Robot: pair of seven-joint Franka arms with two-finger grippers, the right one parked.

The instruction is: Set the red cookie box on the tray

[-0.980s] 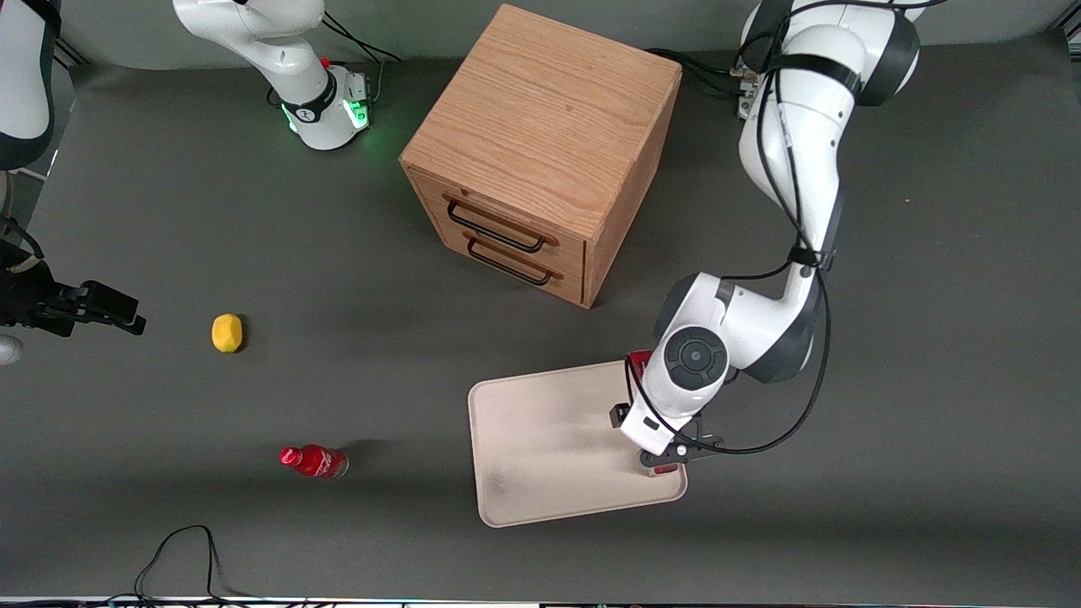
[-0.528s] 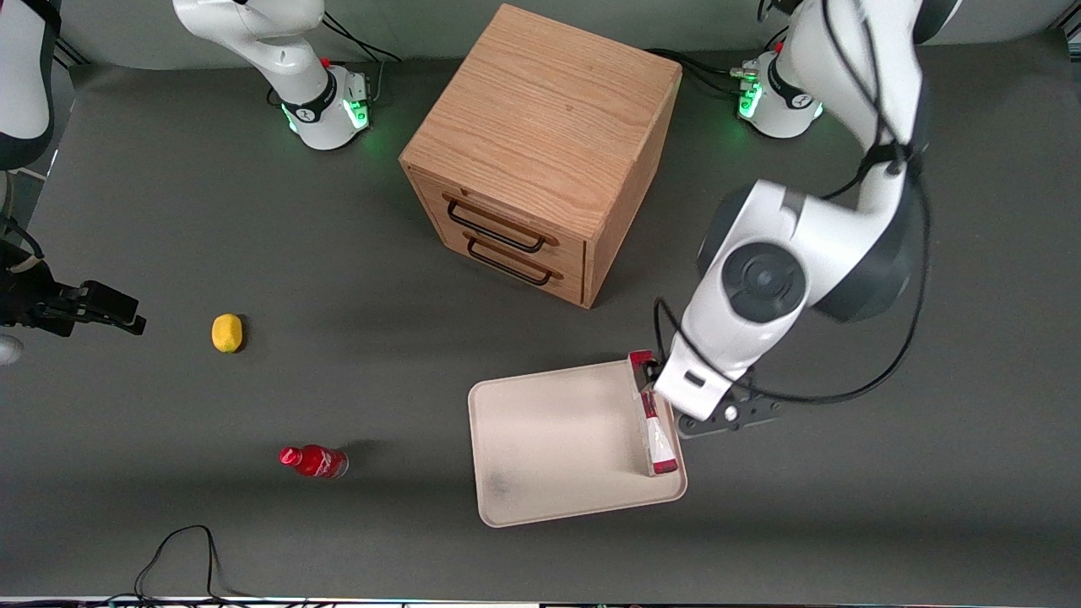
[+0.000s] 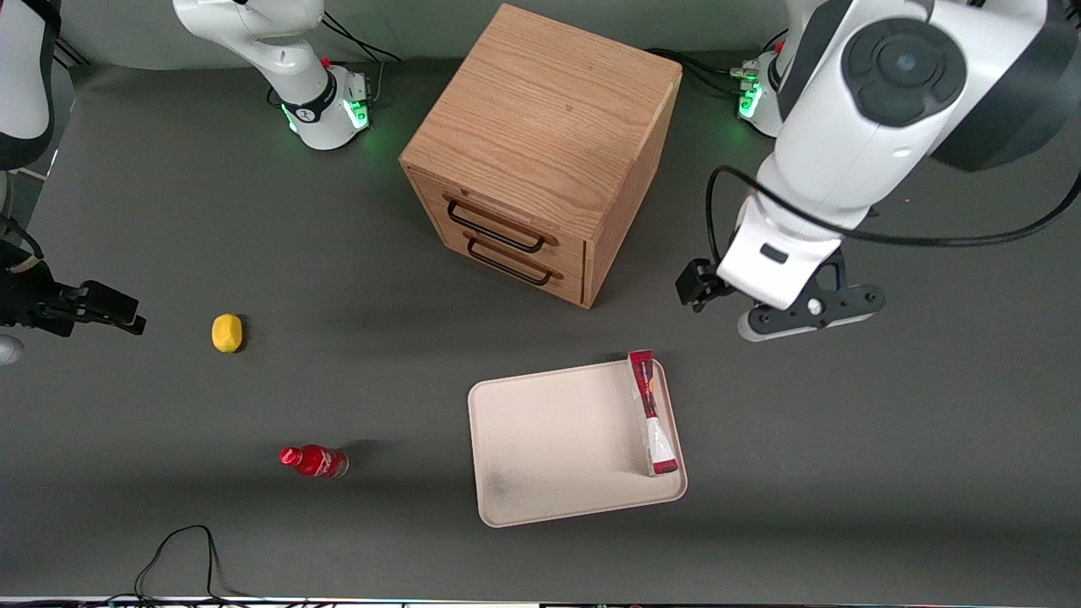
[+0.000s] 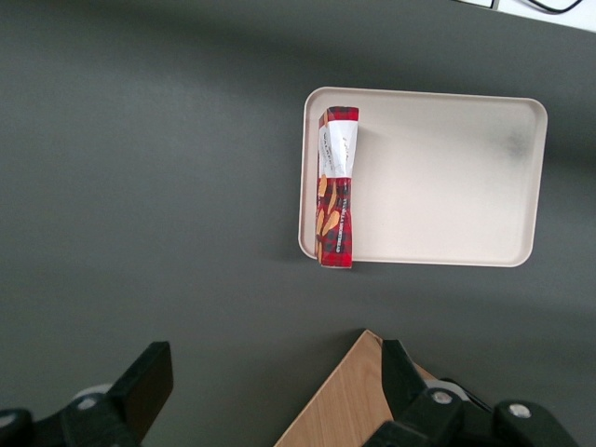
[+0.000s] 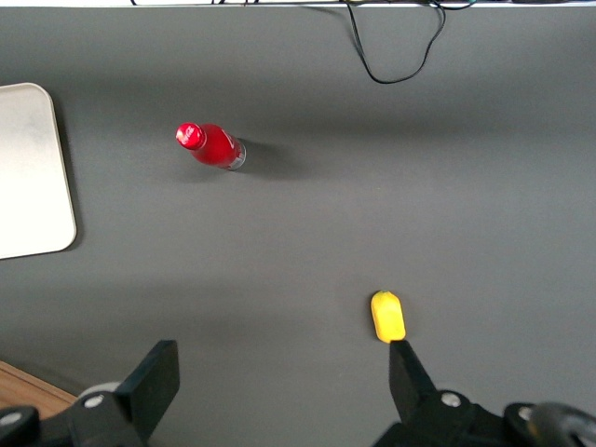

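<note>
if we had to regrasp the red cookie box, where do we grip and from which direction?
Mid-length, from straight above, probably. The red cookie box stands on its long thin edge along the tray rim, so fingers should close across its narrow width. The gripper hangs open, above the table beside the drawer cabinet.

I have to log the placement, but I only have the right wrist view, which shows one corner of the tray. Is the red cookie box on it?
Observer: Yes. The red cookie box lies lengthwise on the tray, along the edge toward the working arm's end.
Operator: Is the gripper holding it?
Observer: No. The gripper hangs above the table, nearer to the front camera than the tray, with its fingers open and holding nothing.
</note>
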